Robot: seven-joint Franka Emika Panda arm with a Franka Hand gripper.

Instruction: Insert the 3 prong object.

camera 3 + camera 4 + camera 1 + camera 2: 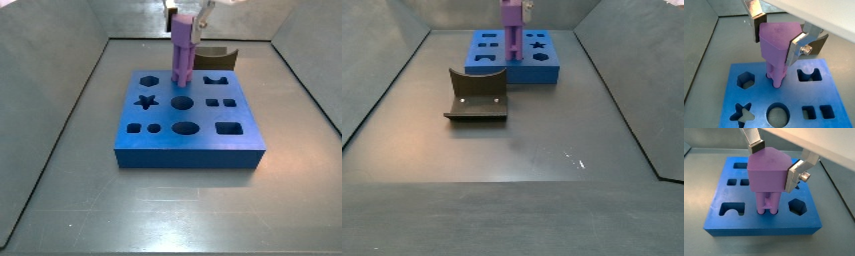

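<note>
I am holding the 3 prong object (769, 175) upright over the blue block (724, 220), the jaws closed on its wide upper body, one silver finger (799, 46) pressing each side of it. The gripper (777, 35) is sitting above the block near one edge. In both wrist views the purple rods are reaching down to the block's top face, between the hexagon hole (745, 79) and the arch-shaped hole (808, 75), and the tips seem to be entering a slot there, though I cannot tell how deep. So I am judging the pick-up and carry as done and the insertion as just starting; most of the piece is standing proud of the block (181, 50). Pushing it fully home and letting go are what I am reckoning as left. The dark brown curved block (477, 95) is lying on the floor well apart from the blue block, untouched.
</note>
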